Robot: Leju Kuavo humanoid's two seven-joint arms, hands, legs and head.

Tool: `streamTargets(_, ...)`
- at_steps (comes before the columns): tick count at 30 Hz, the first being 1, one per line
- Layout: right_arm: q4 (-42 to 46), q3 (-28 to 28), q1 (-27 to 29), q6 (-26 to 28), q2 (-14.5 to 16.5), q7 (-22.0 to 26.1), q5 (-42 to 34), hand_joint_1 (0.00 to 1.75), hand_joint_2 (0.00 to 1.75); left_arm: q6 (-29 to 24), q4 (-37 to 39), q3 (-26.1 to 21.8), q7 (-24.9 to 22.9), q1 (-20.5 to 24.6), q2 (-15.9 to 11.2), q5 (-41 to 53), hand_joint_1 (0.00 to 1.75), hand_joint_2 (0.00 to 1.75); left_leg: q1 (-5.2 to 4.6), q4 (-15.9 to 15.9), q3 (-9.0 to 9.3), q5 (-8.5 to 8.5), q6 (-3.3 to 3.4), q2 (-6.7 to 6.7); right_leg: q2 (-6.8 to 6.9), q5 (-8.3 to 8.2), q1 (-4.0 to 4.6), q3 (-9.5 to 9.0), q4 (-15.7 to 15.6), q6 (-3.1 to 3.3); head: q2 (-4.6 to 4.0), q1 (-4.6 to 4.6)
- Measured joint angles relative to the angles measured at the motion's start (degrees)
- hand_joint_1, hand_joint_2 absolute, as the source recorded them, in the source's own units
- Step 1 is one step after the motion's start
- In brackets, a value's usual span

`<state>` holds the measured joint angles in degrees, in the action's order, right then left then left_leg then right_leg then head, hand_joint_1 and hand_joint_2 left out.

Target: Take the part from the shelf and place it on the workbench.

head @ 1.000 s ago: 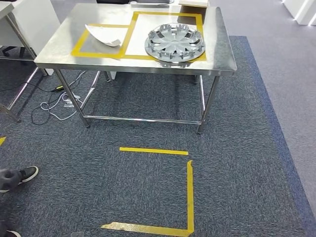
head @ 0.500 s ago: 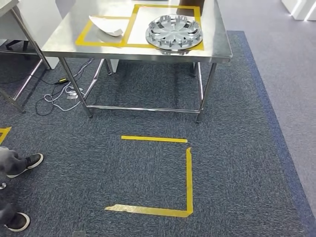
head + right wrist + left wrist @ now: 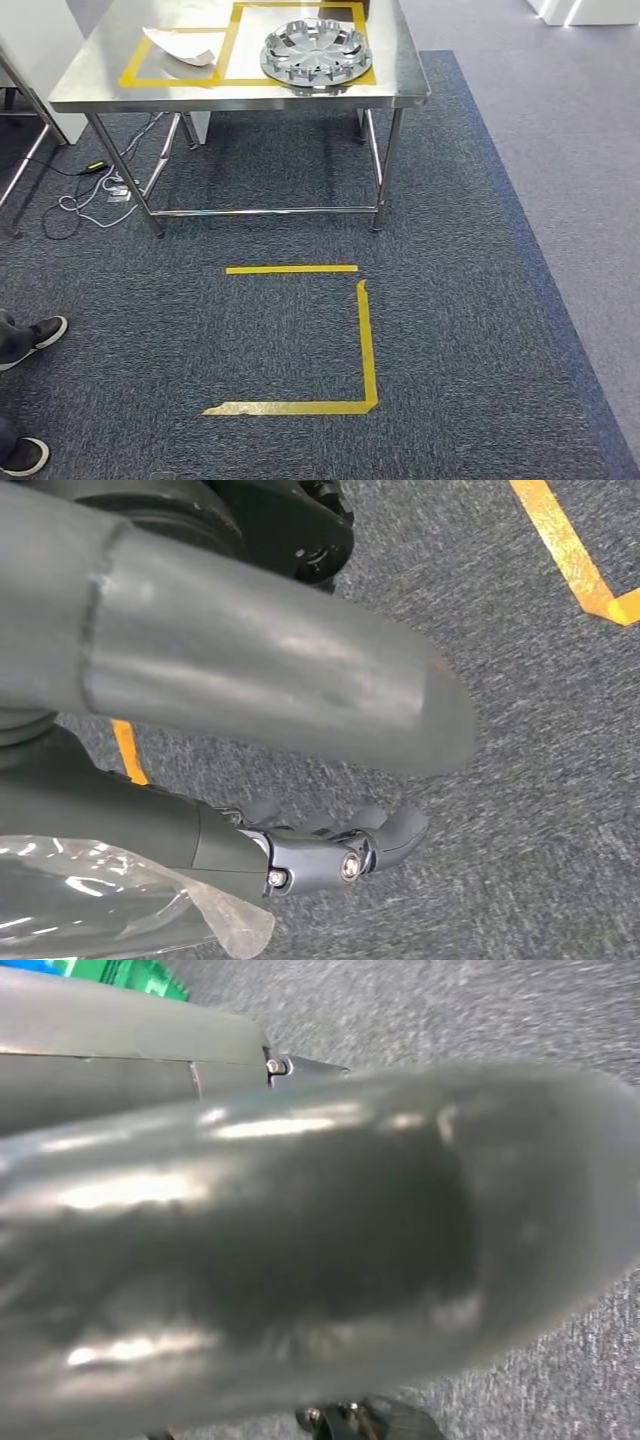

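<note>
- While the robot stands back from the workbench [image 3: 90, 85], I'd say its long edge and steel legs are the biggest hazard: a walk-up that drifts off the floor tape [image 3: 367, 340] could end in a bump.
- A person's shoes [image 3: 41, 335] are near its left side, and loose cables [image 3: 83, 205] lie under the bench; either could catch a step.
- Right taped frame [image 3: 241, 81]: the wheel cover [image 3: 317, 50], the part as I judge it, lies flat inside, overlapping the front strip near the bench edge, so a nudge might tip it off.
- Left taped frame [image 3: 134, 62]: a white curved piece [image 3: 181, 47].
- Right hand [image 3: 324, 855] hangs over the carpet, fingers fairly straight, clear plastic film [image 3: 113, 900] beside it; I can't tell if it grips that.
- Left hand [image 3: 302, 1240]: blurred, can't tell.
</note>
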<state>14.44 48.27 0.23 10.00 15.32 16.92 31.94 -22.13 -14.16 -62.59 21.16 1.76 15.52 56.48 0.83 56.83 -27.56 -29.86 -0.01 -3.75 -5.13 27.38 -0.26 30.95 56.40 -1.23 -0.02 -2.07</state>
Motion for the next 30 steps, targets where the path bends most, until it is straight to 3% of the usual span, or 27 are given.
streamTargets(2,-0.02,0.14,0.09,-0.04,-0.01,0.02,0.18,0.00,0.00,-0.20,0.00,-0.08,0.31,0.01,0.16,-0.04,0.00,0.00,0.08,-0.38,-0.32,0.32,0.89,1.50,0.80,0.60,-0.03,1.22,1.06,-0.54,0.00,0.14)
streamTargets(4,-0.03,0.26,0.07,-0.04,-0.02,0.02,0.26,0.00,0.00,-0.34,0.00,-0.21,0.38,0.01,0.30,-0.07,0.00,0.00,0.07,-0.55,-0.84,0.86,1.67,3.09,3.16,3.87,-0.05,3.79,5.94,-0.91,0.00,0.51)
streamTargets(6,-0.05,0.30,0.01,-0.05,-0.03,0.04,0.36,0.00,0.00,-0.42,0.00,-0.34,0.29,-0.08,0.33,-0.07,0.00,0.00,-0.14,-0.47,-1.58,1.25,1.96,4.76,4.35,7.53,-0.08,7.00,13.42,-1.24,0.00,0.76)
streamTargets(7,-0.05,0.33,0.06,-0.05,-0.04,0.07,0.40,0.00,0.00,-0.44,0.00,-0.39,0.19,-0.11,0.33,-0.06,0.00,0.00,-0.22,-0.43,-1.92,1.42,2.00,5.65,4.55,8.22,-0.10,7.80,15.81,-1.34,0.00,0.75)
streamTargets(8,-0.05,0.41,0.15,-0.05,-0.05,0.09,0.44,0.00,0.00,-0.44,0.00,-0.42,0.11,-0.11,0.34,-0.05,0.00,0.00,-0.28,-0.39,-2.20,1.57,1.98,6.46,4.72,7.89,-0.11,7.53,16.14,-1.38,0.00,0.76)
streamTargets(10,-0.05,0.61,0.27,-0.05,-0.07,0.14,0.51,0.00,0.00,-0.42,0.00,-0.44,-0.03,-0.07,0.42,-0.02,0.00,0.00,-0.33,-0.28,-2.44,1.77,1.82,7.90,5.82,4.92,-0.09,3.44,10.29,-1.23,0.00,0.78)
streamTargets(12,-0.05,0.74,0.07,-0.05,-0.08,0.16,0.61,0.00,0.00,-0.30,0.00,-0.46,-0.06,-0.02,0.53,0.00,0.00,0.00,-0.62,-0.02,-2.54,1.85,1.41,9.10,8.30,2.92,0.10,-1.19,2.56,-0.80,0.00,0.80)
streamTargets(14,-0.05,0.78,-0.11,-0.03,-0.09,0.11,0.76,0.00,0.00,-0.14,0.00,-0.47,-0.07,0.12,0.59,0.00,0.00,0.00,-0.96,0.22,-2.66,1.97,0.82,10.14,9.31,2.74,0.34,-2.23,-0.22,-0.05,0.00,0.76)
streamTargets(16,-0.05,0.81,0.10,0.00,-0.10,-0.10,0.98,0.00,0.00,0.01,0.00,-0.48,-0.06,0.37,0.61,-0.01,0.00,0.00,-0.91,0.45,-2.69,1.95,0.22,10.80,8.24,2.34,0.32,-1.64,-0.26,0.81,0.00,0.75)
streamTargets(18,-0.05,0.85,0.24,0.05,-0.12,-0.34,1.25,0.00,0.00,0.09,0.00,-0.55,-0.01,0.51,0.63,-0.01,0.00,0.00,-0.64,2.51,-3.38,0.03,-0.43,8.80,7.19,1.83,0.15,-1.50,-0.36,1.63,0.00,0.67)
streamTargets(20,-0.05,0.89,0.07,0.07,-0.14,-0.49,1.48,0.00,0.00,0.14,0.00,-0.70,0.09,0.41,0.63,0.00,0.00,0.00,-0.44,9.11,-5.88,-4.33,-0.87,5.61,5.92,1.24,0.14,-1.19,-0.34,2.29,0.00,0.52)
streamTargets(21,-0.05,0.90,0.01,0.07,-0.16,-0.53,1.57,0.00,0.00,0.21,0.00,-0.77,0.14,0.34,0.61,-0.01,0.00,0.00,-0.41,13.06,-7.37,-6.27,-0.92,4.76,5.14,0.99,0.23,-0.92,-0.29,2.48,0.00,0.51)
streamTargets(22,-0.05,0.93,0.01,0.07,-0.19,-0.57,1.66,0.00,0.00,0.30,0.00,-0.83,0.16,0.28,0.60,-0.01,0.00,0.00,-0.43,15.82,-8.36,-7.16,-0.85,4.41,4.34,0.81,0.35,-0.69,-0.24,2.56,0.00,0.51)
streamTargets(23,-0.05,0.98,0.04,0.07,-0.24,-0.62,1.74,0.00,0.00,0.41,0.00,-0.86,0.17,0.26,0.59,0.00,0.00,0.00,-0.46,16.57,-8.51,-6.81,-0.68,4.26,3.53,0.69,0.47,-0.56,-0.19,2.56,0.00,0.50)
streamTargets(24,-0.05,1.03,0.07,0.08,-0.28,-0.69,1.85,0.00,0.00,0.50,0.00,-0.87,0.16,0.27,0.58,0.01,0.00,0.00,-0.51,15.10,-7.72,-5.34,-0.39,4.01,2.71,0.60,0.60,-0.51,-0.13,2.55,0.00,0.51)
streamTargets(25,-0.05,1.09,0.07,0.08,-0.31,-0.78,1.97,0.00,0.00,0.59,0.00,-0.89,0.10,0.29,0.57,0.02,0.00,0.00,-0.58,11.73,-6.14,-3.13,0.05,3.37,1.90,0.54,0.71,-0.50,-0.08,2.52,0.00,0.51)
streamTargets(27,-0.09,1.17,-0.03,0.08,-0.34,-1.07,2.27,0.00,0.00,0.74,0.00,-0.95,-0.08,0.35,0.48,0.05,0.00,0.00,-0.66,4.28,-2.90,0.40,1.15,0.36,0.35,0.39,0.84,-0.30,0.12,2.32,0.00,0.58)
streamTargets(29,-0.13,1.21,-0.19,0.08,-0.40,-1.44,2.56,0.00,0.00,0.85,0.00,-1.09,-0.28,0.43,0.38,0.14,0.00,0.00,-0.75,0.86,-1.68,1.10,1.67,-1.48,-0.99,0.07,0.68,0.44,0.43,1.78,0.00,0.55)
streamTargets(30,-0.15,1.22,-0.21,0.08,-0.45,-1.62,2.68,0.00,0.00,0.88,0.00,-1.17,-0.37,0.49,0.35,0.20,0.00,0.00,-0.79,0.46,-1.70,1.10,1.68,-1.06,-1.66,-0.14,0.56,0.86,0.50,1.41,0.00,0.51)
